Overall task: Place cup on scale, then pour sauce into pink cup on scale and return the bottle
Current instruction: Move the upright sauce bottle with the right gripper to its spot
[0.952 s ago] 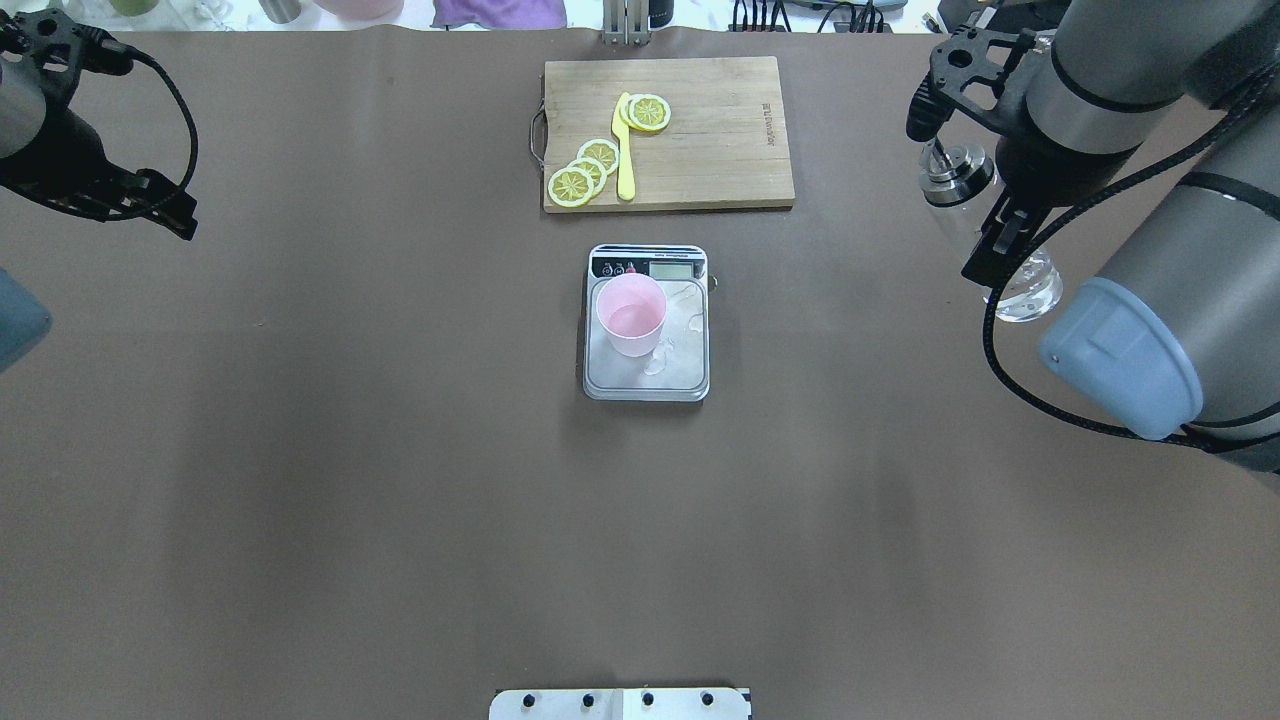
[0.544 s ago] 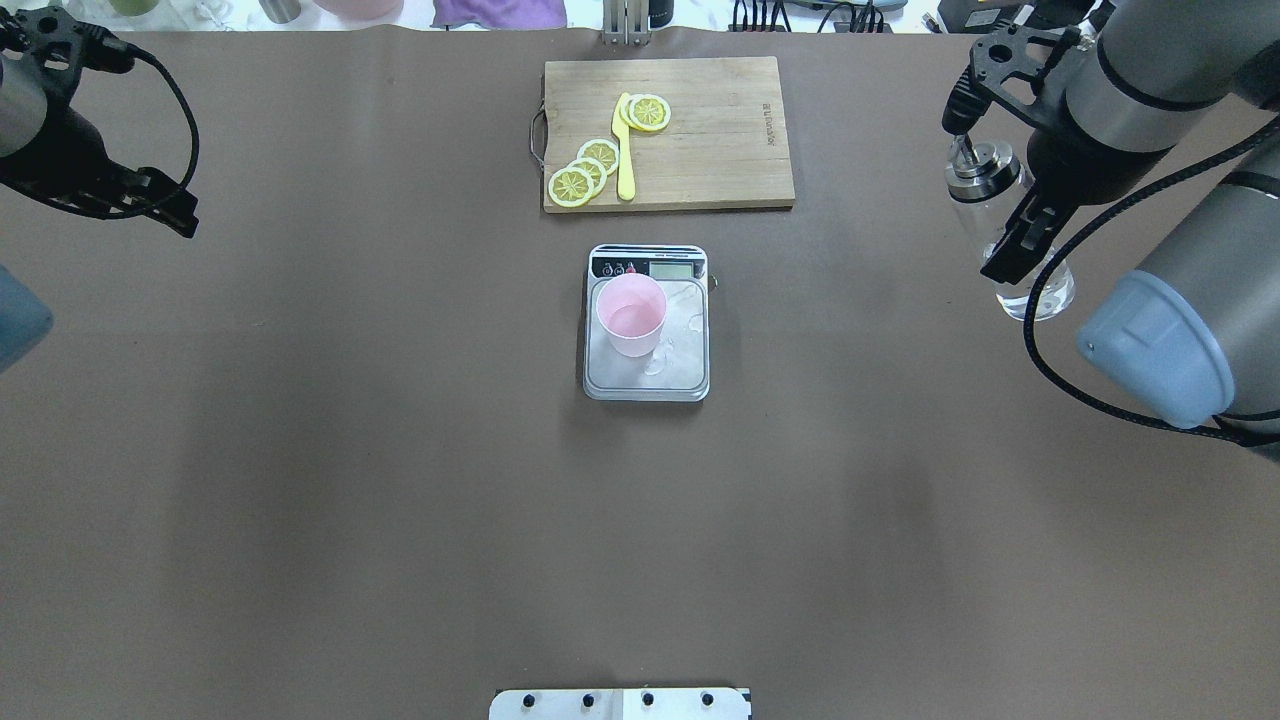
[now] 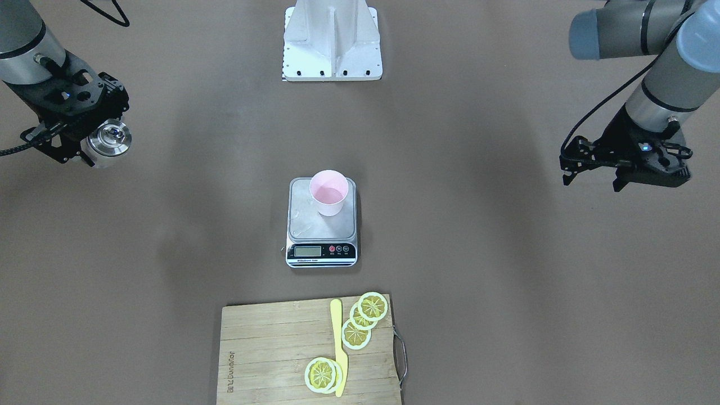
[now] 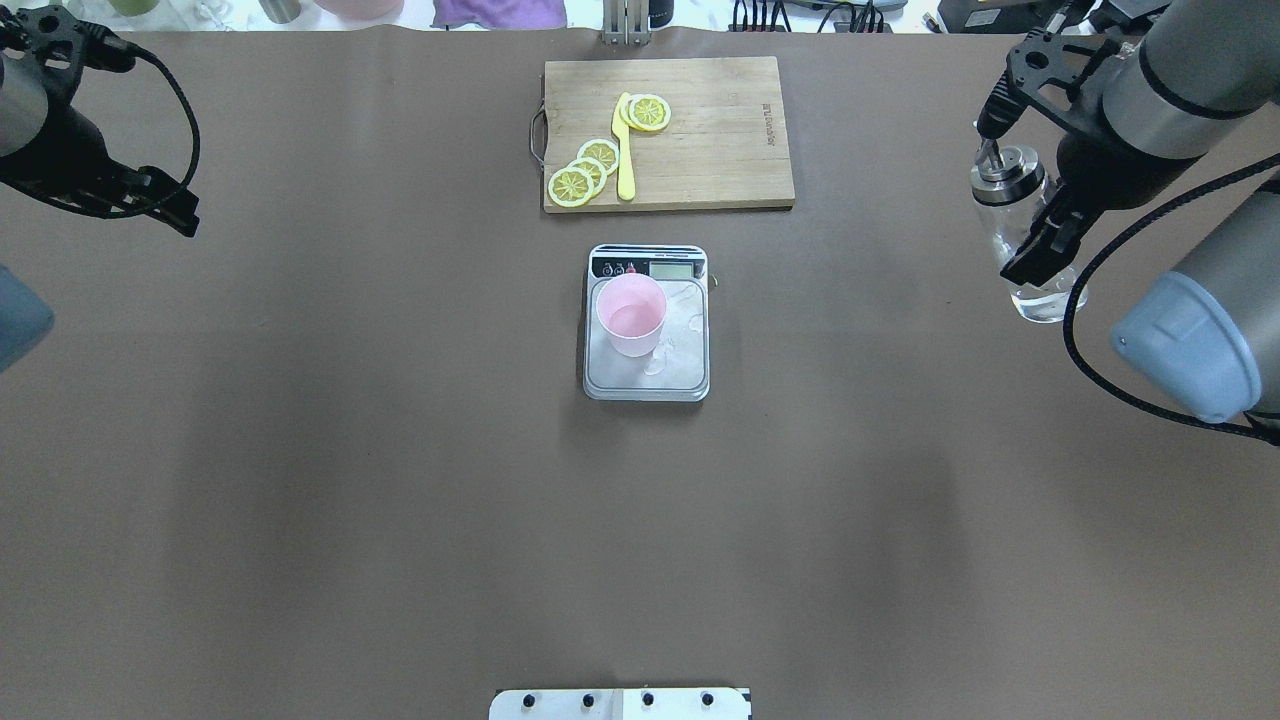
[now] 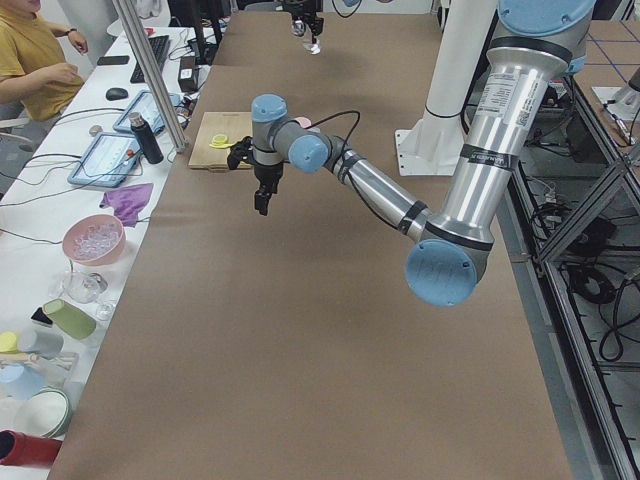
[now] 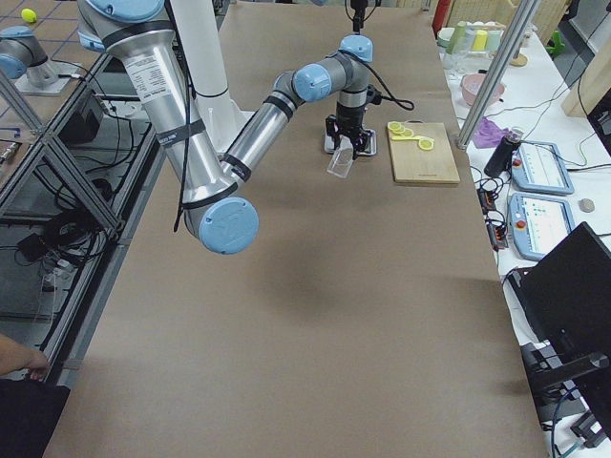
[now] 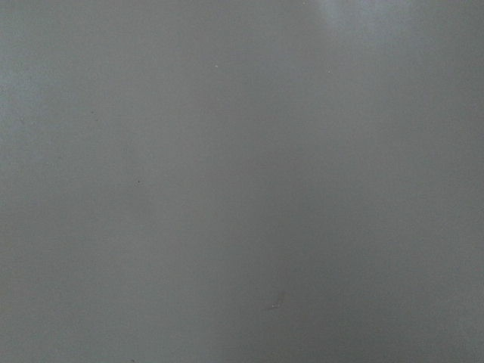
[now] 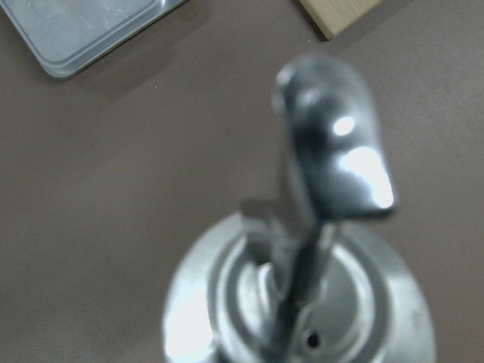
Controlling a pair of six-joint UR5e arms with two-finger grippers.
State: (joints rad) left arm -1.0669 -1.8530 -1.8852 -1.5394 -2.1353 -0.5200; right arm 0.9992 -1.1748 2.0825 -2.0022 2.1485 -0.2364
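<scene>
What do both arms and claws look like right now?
Both the left arm and right arm are silver-grey tubes with pale blue joint caps. The left claw and right claw are black, each trailing a black cable.

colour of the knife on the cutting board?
Plain yellow, blade and handle alike. The knife shows clearest in the overhead exterior view, on the cutting board.
</scene>
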